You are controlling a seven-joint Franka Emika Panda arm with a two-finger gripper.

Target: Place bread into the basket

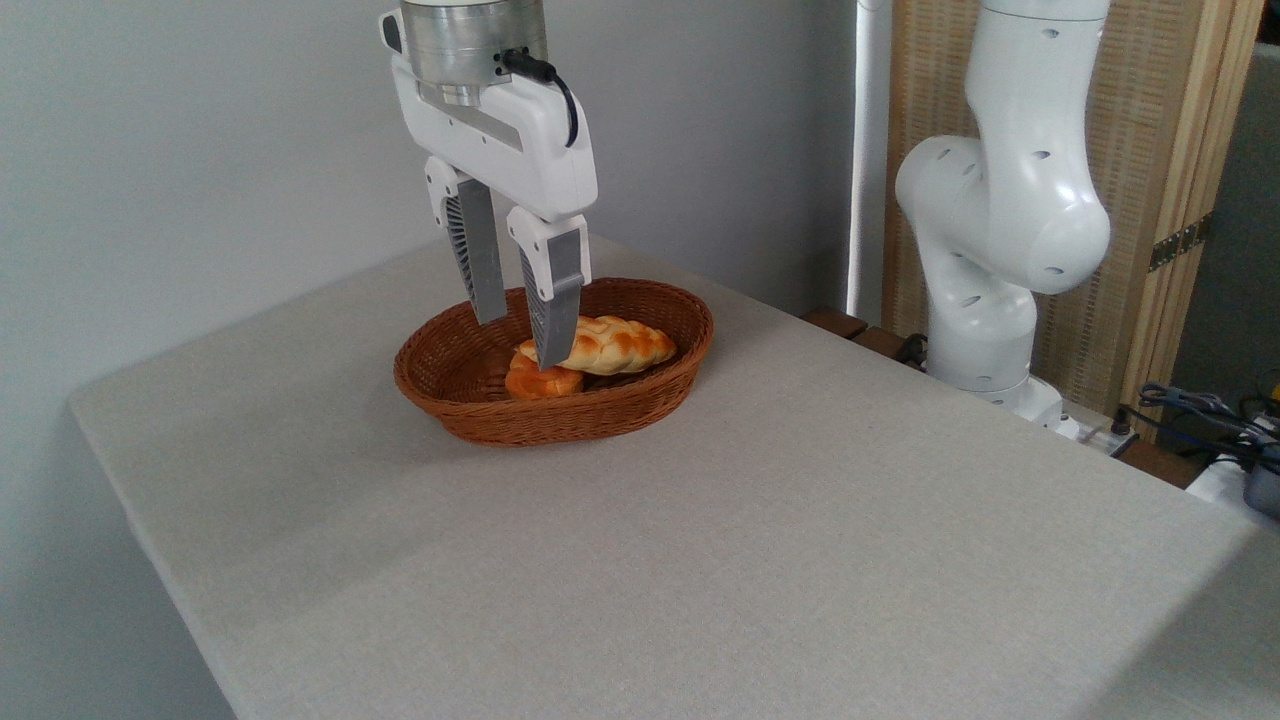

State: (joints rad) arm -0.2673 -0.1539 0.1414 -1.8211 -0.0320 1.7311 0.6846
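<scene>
A reddish-brown wicker basket (470, 415) sits on the table, left of centre. Inside it lies the bread (612, 345), a golden braided loaf, with a second, darker orange piece of bread at its left end. My gripper (520, 340) hangs straight down over the basket's left half, above the loaf. Its two grey fingers stand apart and hold nothing. The front finger (553, 310) covers part of the loaf's left end in this view.
The grey cloth-covered table (760, 540) runs wide in front and to the right of the basket. The arm's white base (985, 290) stands at the table's far right edge. Cables and a dark object (1215, 420) lie at the far right.
</scene>
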